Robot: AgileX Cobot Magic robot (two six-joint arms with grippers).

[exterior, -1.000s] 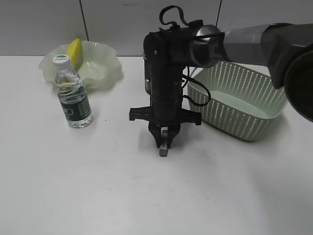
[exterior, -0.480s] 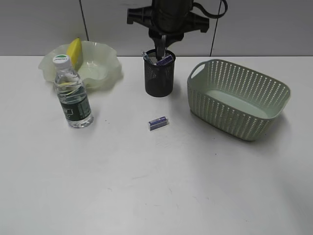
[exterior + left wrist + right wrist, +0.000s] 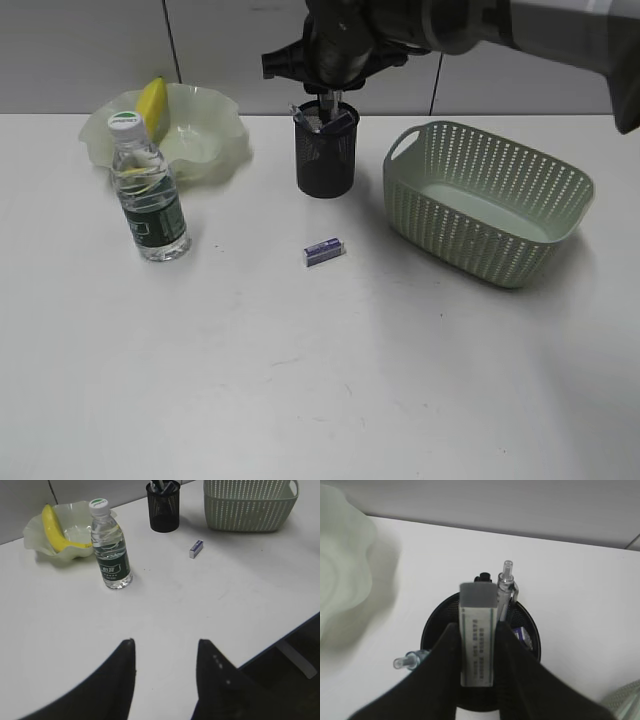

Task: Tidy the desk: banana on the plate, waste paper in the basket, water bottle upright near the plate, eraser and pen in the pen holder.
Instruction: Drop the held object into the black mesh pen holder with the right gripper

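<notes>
Black mesh forms the pen holder (image 3: 325,158), which stands near the far edge of the table (image 3: 300,400), between the plate (image 3: 210,125) and the basket (image 3: 485,200). The right tool (image 3: 479,650) hangs directly above its mouth and is clamped on an eraser (image 3: 478,635): a white, printed sleeve with a grey end, held upright between the two jaws. This vertical hold lines the long axis of the eraser up with the opening, so it can drop in without catching the rim. Pens (image 3: 506,592) already stand inside the holder and lean on its wall, leaving the middle of the opening free.

A second small block with a purple-and-white wrapper (image 3: 324,250) lies flat on the table in front of the holder, apart from it. It looks like another eraser, and by that judgement it is not yet tidied.

The left tool (image 3: 165,675) stands released, with nothing between its jaws, high over the near edge of the table and well apart from all objects.

The banana (image 3: 153,105) rests in the plate at the far left corner, leaning on the ruffled rim. The bottle (image 3: 147,195) stands upright, cap on top, just in front of the plate. The basket sits toward the right edge; its visible floor is bare, and no waste paper shows in any view.

Judged step: release of the eraser into the holder.
</notes>
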